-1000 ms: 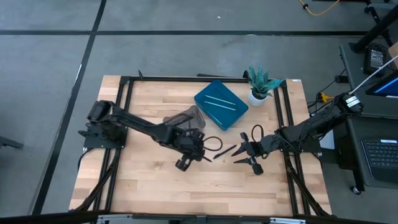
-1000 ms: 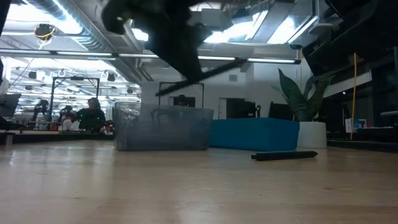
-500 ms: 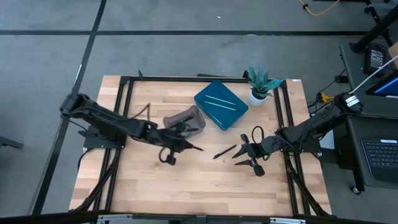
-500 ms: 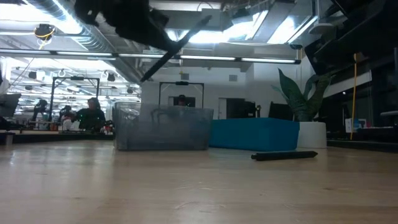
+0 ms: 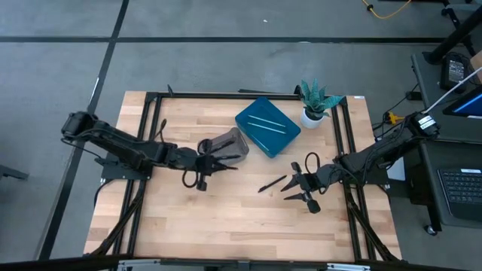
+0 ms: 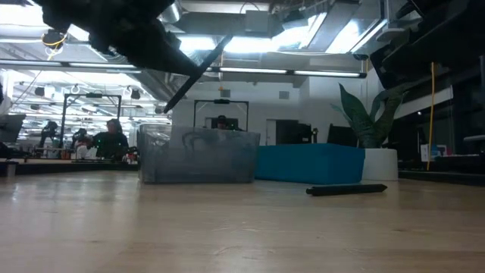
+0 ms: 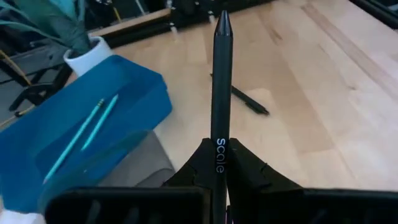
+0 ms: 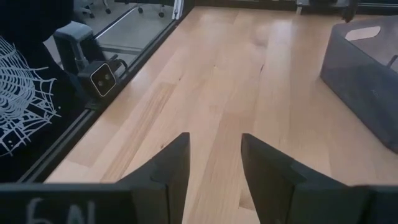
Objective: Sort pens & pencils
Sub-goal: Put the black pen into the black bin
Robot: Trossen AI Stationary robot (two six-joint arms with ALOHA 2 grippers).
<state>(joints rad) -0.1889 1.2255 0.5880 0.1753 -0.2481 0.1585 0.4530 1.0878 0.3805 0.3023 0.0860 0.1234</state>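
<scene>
My left gripper (image 5: 213, 165) hangs in the air next to the clear grey bin (image 5: 226, 144), shut on a black pen (image 7: 221, 74) whose tip points toward the table's right. A second black pen (image 5: 273, 183) lies flat on the wood at mid-table. My right gripper (image 5: 290, 187) waits open just right of that pen, with nothing between its fingers (image 8: 168, 162). Two light blue sticks (image 5: 267, 125) lie in the blue tray (image 5: 256, 139) at the back. My left gripper pinches the black pen's shaft (image 7: 219, 134) between its two fingers. The pen lies across the fingers, and sticks out on both sides of them. It is lifted clear of the table and slants in the low view (image 6: 195, 74).
A potted plant (image 5: 315, 102) stands at the back right, beside the blue tray. A black frame (image 5: 226, 95) runs around the table's far and side edges. Bare wood lies across the near half of the table.
My left gripper has gone from mid-table toward the table's left and slightly toward the far edge, turning as it went. It stays shut on the black pen, which now hangs beside the grey bin.
</scene>
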